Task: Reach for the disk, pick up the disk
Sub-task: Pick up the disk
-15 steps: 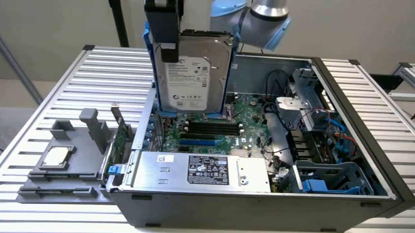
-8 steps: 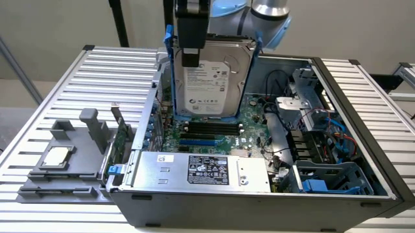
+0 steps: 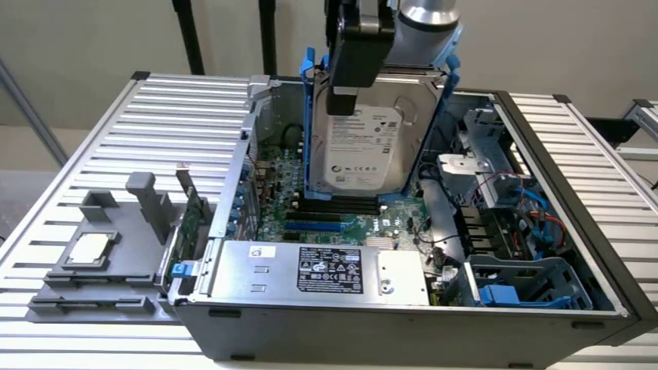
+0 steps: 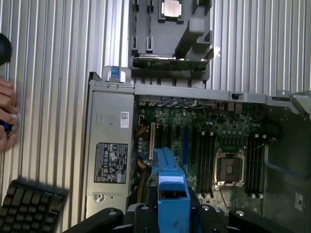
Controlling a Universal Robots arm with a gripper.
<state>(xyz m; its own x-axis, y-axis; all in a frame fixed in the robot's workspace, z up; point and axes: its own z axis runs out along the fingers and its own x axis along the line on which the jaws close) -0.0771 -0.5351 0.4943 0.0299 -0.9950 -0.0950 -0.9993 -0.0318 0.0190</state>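
Note:
The disk (image 3: 360, 142), a silver-grey hard drive with a white label in a bright blue carrier, hangs upright above the open computer case (image 3: 411, 324). My gripper (image 3: 352, 81) comes down from the top of the exterior view and is shut on the disk's upper edge. The disk's lower end is level with the motherboard (image 3: 340, 220) area and touches nothing that I can see. In the wrist view the blue carrier (image 4: 170, 187) sticks out between my black fingers (image 4: 141, 216), with the motherboard (image 4: 214, 141) far below it.
The large silver box (image 3: 329, 270) with a black-and-white label lies at the case's front. A grey tray (image 3: 92, 266) with a small square chip (image 3: 91, 247) sits on the slatted table at the exterior view's left. A hand (image 4: 6, 114) and a keyboard (image 4: 34, 206) lie at the wrist view's edge.

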